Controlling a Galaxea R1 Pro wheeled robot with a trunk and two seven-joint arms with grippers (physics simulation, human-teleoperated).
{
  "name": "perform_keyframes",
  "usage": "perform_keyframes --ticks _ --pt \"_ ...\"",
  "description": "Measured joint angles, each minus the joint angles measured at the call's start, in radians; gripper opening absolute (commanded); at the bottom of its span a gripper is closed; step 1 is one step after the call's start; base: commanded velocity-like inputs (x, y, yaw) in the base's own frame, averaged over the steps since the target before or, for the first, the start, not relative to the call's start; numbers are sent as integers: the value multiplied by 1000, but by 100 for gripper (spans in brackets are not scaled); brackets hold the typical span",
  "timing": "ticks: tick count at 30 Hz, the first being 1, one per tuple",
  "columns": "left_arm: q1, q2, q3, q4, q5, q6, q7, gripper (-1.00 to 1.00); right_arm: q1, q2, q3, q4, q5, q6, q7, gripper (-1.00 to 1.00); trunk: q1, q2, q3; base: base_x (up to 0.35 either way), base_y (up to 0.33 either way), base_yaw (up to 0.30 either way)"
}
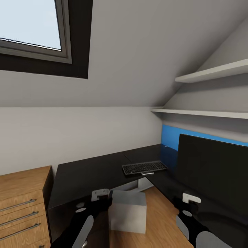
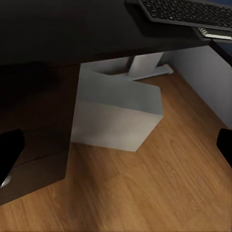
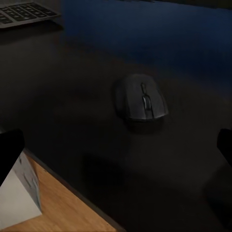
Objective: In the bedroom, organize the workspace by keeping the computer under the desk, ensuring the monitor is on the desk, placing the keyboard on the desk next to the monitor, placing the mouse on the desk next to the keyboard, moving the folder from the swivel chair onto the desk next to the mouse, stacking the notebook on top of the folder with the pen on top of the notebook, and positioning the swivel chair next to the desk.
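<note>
The black desk (image 1: 89, 172) runs along the wall and turns at the right. On it lie the keyboard (image 1: 144, 167), the dark mouse (image 3: 141, 98) and, at the right, the black-fronted monitor (image 1: 213, 162). A thin dark corner with a pale edge (image 2: 212, 33), perhaps the notebook, sticks out from under the keyboard (image 2: 188, 12). The white computer (image 1: 127, 210) stands on the wood floor, partly under the desk's edge. My left gripper (image 1: 101, 197) hangs open above and short of the computer (image 2: 116, 111). My right gripper (image 1: 191, 199) is open over the desk, short of the mouse.
A light wooden drawer chest (image 1: 20, 203) stands against the desk's left end. White shelves (image 1: 213, 72) hang above the monitor, and a skylight (image 1: 31, 24) sits in the sloped ceiling. A white desk leg (image 2: 145, 65) rises behind the computer.
</note>
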Motion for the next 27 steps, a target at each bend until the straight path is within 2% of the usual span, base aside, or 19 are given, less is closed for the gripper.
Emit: perform_keyframes --ticks 27 --pt "0 0 0 0 1 0 0 100 0 1 -1 -3 1 -2 0 100 104 -189 -85 0 0 0"
